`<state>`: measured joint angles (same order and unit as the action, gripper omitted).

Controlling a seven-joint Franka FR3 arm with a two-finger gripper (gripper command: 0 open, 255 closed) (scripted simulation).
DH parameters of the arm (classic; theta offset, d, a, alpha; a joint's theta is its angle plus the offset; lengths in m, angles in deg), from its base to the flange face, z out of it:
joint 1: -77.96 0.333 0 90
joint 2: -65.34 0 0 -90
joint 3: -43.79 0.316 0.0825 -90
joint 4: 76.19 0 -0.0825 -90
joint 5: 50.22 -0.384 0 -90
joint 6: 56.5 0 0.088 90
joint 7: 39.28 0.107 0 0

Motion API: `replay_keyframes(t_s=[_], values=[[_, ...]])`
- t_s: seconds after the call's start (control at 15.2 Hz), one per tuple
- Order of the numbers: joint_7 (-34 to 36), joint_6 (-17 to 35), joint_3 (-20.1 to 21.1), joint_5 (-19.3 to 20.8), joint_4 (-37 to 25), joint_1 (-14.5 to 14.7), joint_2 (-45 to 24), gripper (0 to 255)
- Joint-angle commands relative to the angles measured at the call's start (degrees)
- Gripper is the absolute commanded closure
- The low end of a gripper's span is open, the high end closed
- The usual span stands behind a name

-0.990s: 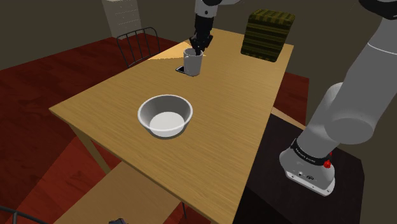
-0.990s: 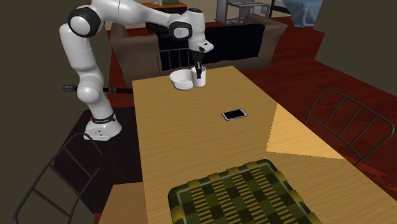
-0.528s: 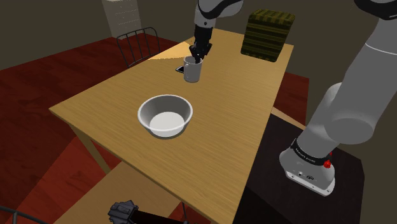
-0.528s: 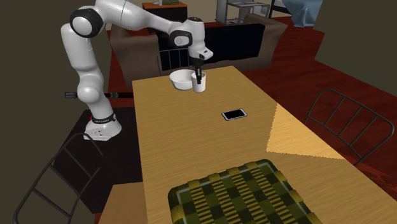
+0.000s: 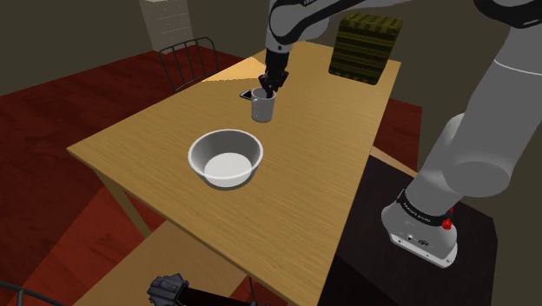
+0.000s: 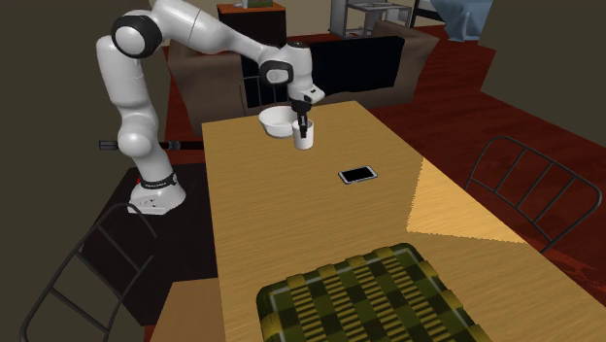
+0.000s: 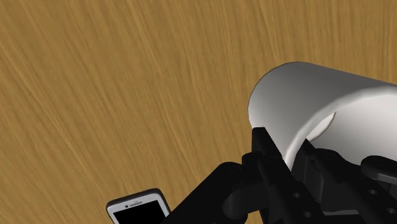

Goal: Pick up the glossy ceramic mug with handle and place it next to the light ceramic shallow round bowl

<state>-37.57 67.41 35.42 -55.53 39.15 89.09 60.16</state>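
A pale glossy mug [image 5: 263,106] is clasped at its rim by my black gripper [image 5: 268,85], which is shut on it from above. The mug is upright over the wooden table [image 5: 321,148]. The light shallow round bowl [image 5: 226,157] sits nearer the table's near end, apart from the mug. In the second exterior view the mug [image 6: 305,135] is just in front of the bowl [image 6: 276,120], with the gripper [image 6: 302,122] reaching into it. In the wrist view one black finger [image 7: 266,151] presses the outside of the mug's wall [image 7: 305,102].
A phone [image 6: 357,174] lies flat mid-table; it also peeks out behind the mug [image 5: 247,94]. A green checkered box [image 5: 366,45] stands at the far end. A wire chair [image 5: 187,57] stands by the table's far side.
The gripper has lowered the mug toward the table. The bowl and phone have not moved.
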Motion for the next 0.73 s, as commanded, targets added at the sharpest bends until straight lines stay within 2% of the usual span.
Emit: replay_keyframes(t_s=[0.0, 0.4, 0.66], values=[[-0.2, 1.5, 0.0, -0.2, 0.7, 0.0, -0.7, 255], [-0.8, 5.7, 0.1, -0.9, 2.9, 0.0, -2.8, 255], [-0.8, 5.7, 0.1, -0.9, 2.9, 0.0, -2.8, 255]])
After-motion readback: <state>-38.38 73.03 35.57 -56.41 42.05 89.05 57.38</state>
